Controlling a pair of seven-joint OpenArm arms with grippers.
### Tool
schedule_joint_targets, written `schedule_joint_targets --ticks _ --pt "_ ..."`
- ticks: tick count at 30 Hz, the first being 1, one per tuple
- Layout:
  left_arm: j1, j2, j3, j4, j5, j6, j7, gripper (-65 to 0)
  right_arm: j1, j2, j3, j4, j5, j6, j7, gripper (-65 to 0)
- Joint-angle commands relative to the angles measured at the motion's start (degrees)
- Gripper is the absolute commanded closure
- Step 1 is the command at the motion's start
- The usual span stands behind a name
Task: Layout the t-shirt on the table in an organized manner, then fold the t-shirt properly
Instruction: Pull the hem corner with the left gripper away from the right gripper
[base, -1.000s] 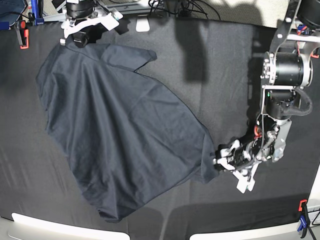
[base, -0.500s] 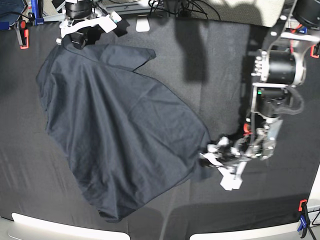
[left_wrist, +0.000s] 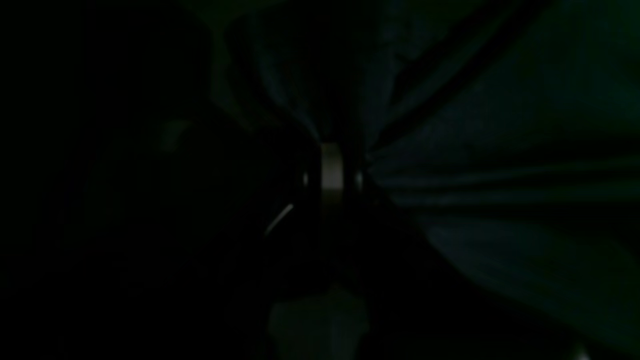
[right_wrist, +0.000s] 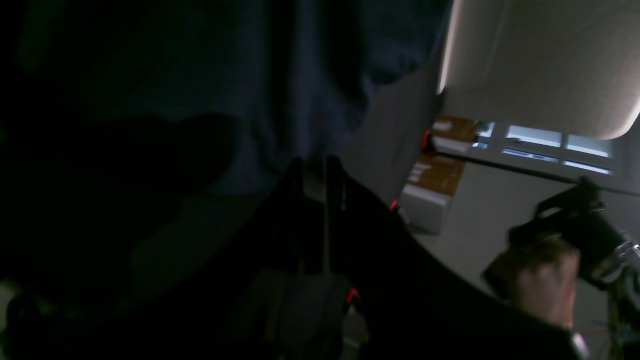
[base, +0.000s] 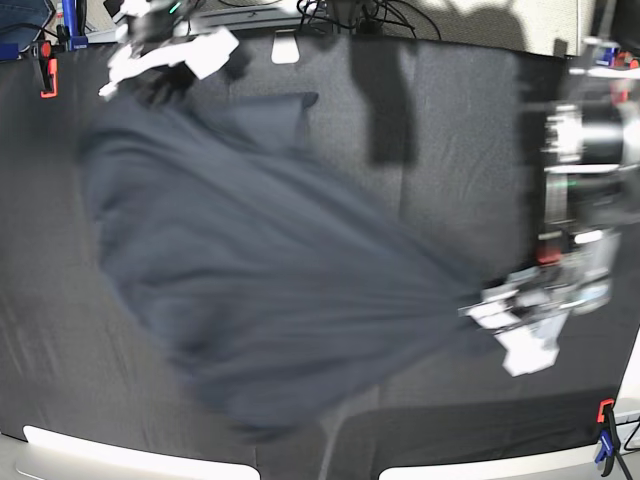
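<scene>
On the table (base: 450, 120), the t-shirt (base: 270, 290) is stretched diagonally by one grip, probably to pull it flat for layout. Right gripper (base: 160, 60) is clenched empty above the far corner by the sleeve, left gripper (base: 510, 315) clenched on the near hem corner. Long axis runs between them; cloth fans out from the left gripper. Motion-blurred.

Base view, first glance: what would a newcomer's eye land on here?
The big dark t-shirt, blurred and pulled into a taut diagonal sheet across the black table. It is held by only one of two claws: the right claw shut on nothing above the far left corner, the left claw shut on its edge near the right side. The left wrist view is almost black, showing little beyond bunched fabric.
</scene>
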Motion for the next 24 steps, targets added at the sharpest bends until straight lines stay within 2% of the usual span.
schedule_joint_targets --ticks 1,6,9,12,18,24 --pt "-0.44 -1.95 -0.13 0.83 -2.27 -1.49 0.07 0.0 -0.2 0.7 1.25 1.07 0.37 -0.76 0.96 0.0" --pt "6.56 -8.96 -2.23 2.86 -12.92 -8.83 1.88 0.0 -0.17 0.68 5.18 1.05 7.19 4.26 7.52 0.0" --pt "12.48 -11.3 -9.11 6.54 -16.92 -12.92 3.87 0.0 -0.17 0.66 6.38 1.05 8.92 4.61 9.05 0.0" --pt "18.84 -11.58 -17.68 11.58 -19.1 -16.19 5.4 0.0 -0.2 0.66 6.43 1.07 8.9 4.59 9.05 0.0" --pt "30.45 -11.3 -28.92 23.3 -19.08 -16.19 6.58 0.0 -0.17 -1.03 6.38 1.14 8.9 4.52 9.2 0.0" --pt "39.6 -11.28 -35.23 30.88 -19.1 -16.19 6.58 0.0 -0.04 -1.36 6.4 1.14 8.94 4.55 9.22 0.0"
